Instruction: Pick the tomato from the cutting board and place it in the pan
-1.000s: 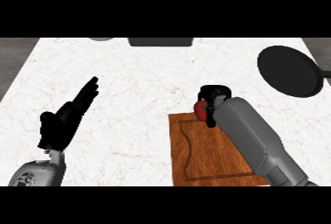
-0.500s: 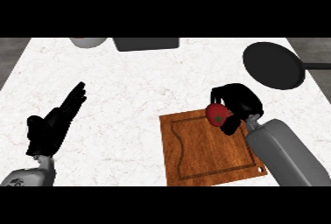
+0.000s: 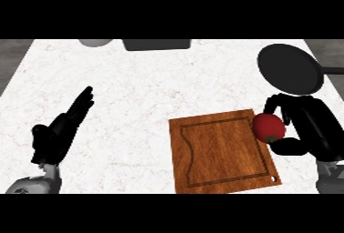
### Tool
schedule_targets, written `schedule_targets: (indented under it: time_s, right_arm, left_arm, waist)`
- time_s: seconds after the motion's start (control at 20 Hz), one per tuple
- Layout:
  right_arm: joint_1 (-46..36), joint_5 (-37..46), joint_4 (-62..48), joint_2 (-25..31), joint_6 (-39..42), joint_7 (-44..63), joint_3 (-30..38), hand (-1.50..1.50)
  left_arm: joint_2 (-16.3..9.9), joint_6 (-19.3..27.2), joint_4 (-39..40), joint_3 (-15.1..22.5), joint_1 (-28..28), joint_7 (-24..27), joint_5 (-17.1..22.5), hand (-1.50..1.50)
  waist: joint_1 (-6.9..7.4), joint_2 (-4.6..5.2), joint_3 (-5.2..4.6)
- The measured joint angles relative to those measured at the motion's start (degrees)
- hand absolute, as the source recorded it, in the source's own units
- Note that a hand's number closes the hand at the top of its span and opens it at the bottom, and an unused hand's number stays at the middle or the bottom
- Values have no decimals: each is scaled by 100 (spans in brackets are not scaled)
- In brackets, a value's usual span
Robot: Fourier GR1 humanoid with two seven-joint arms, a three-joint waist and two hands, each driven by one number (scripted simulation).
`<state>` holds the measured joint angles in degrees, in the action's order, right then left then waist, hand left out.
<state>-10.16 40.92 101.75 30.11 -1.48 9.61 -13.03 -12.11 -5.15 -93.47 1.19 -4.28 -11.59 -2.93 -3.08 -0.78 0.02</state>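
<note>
The right hand is curling round the tomato, carrying it just past the cutting board's right edge so it can travel toward the pan beyond. Half a second ago the tomato was nearer the board's top corner. The left hand is held open above the tabletop.

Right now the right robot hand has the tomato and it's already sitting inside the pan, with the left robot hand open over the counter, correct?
Not quite. The head view shows the tomato in the right robot hand at the cutting board's right edge, short of the pan, which lies farther back on the counter. The rest holds: the left robot hand is open over the counter.
</note>
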Motion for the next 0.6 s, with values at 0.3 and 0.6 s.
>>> schedule_targets:
  time_s: [0.3, 0.6]
  right_arm:
    - [526, -430, -6, -168, -449, -316, 828, 150]
    - [-18, -1156, -1267, -292, -524, -1119, 1594, 150]
  left_arm:
    - [77, -82, -18, 92, -120, -30, -57, 0]
    - [114, -135, 148, 41, -350, 0, -89, 0]
  waist:
    - [209, 59, 1]
    - [307, 85, 3]
